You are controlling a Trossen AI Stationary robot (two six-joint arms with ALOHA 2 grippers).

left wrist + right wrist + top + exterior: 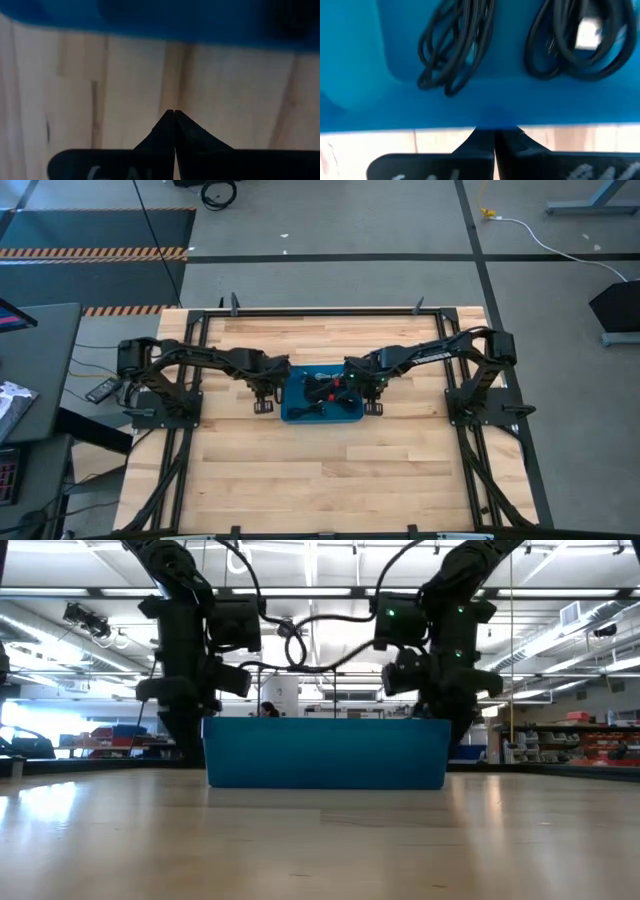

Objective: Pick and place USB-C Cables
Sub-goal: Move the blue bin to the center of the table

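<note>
USB-C cables (455,47), thin glossy black coils, lie inside the smooth blue plastic tray (322,416) at the middle of the pale wood-plank desk (320,480). Left end effector (173,116) and right end effector (494,134) flank the tray, tapered tips pressed together, empty.

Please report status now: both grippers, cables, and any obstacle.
Left gripper shut, empty, over bare wood beside blue tray. Right gripper shut, empty, at tray edge. Black cables coiled inside tray. No obstacle seen.
</note>
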